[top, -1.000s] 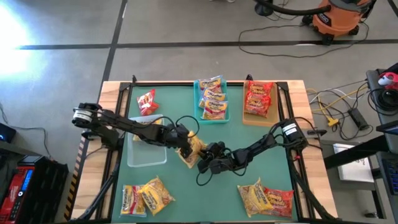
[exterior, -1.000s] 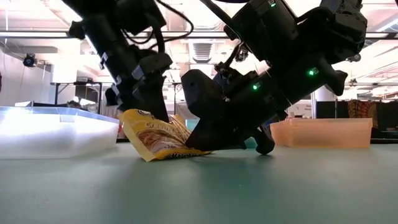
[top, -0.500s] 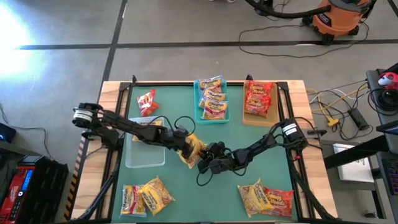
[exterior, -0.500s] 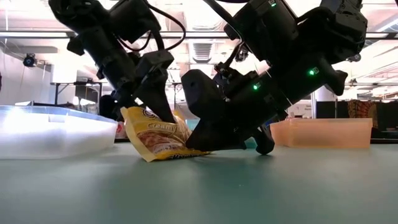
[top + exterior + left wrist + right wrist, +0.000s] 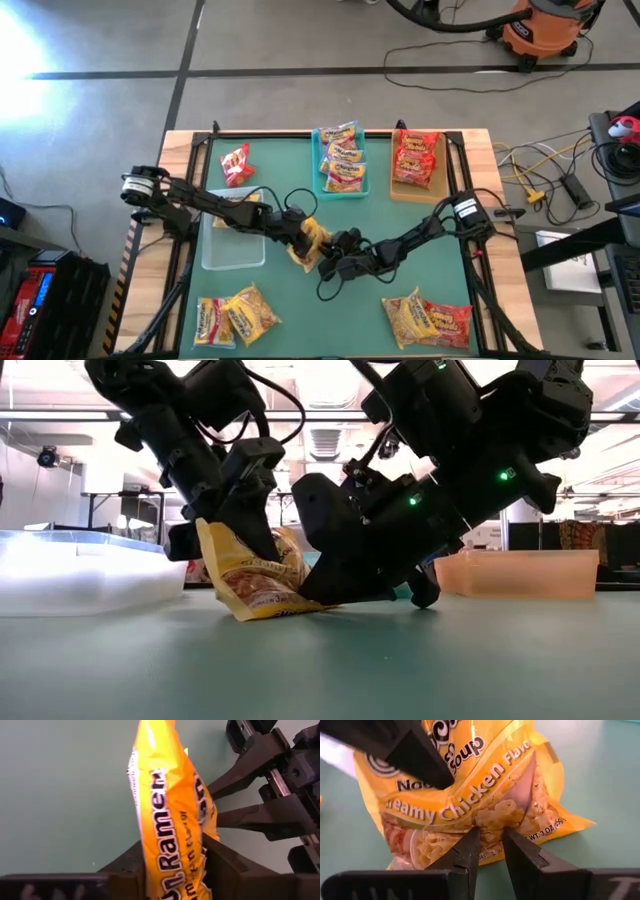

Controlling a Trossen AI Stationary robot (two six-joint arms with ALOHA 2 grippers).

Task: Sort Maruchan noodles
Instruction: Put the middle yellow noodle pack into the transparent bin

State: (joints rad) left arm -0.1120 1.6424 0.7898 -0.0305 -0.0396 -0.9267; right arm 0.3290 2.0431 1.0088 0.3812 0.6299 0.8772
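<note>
The left gripper [image 5: 175, 865] was closed on the upper edge of a yellow packet [image 5: 170, 810], one dark finger on each face of the crinkly film. The right gripper [image 5: 490, 842] pinched the packet's lower edge, fingers nearly together with only a fold of plastic between them. So both arms held the same yellow packet [image 5: 255, 575], which stood tilted on its lower corner on the green table [image 5: 320, 670], near the table's middle. Judgement: this looked like a handover, the right arm steadying the packet upright so the left could take a firm grip across its width.

Outward from there, the high view showed the clear tray [image 5: 235, 235] just beside the left arm, with a yellow packet visible inside; probably the destination for the yellow kind. The teal tray [image 5: 342, 160] held orange-yellow packets with pink bands, and the tan tray [image 5: 416, 160] held red ones. A loose red packet [image 5: 236, 165] lay near the far left corner. Unsorted piles remained at the near edge: one pile on the left [image 5: 232, 318], one on the right [image 5: 428, 318]. Sorting was partly done.
</note>
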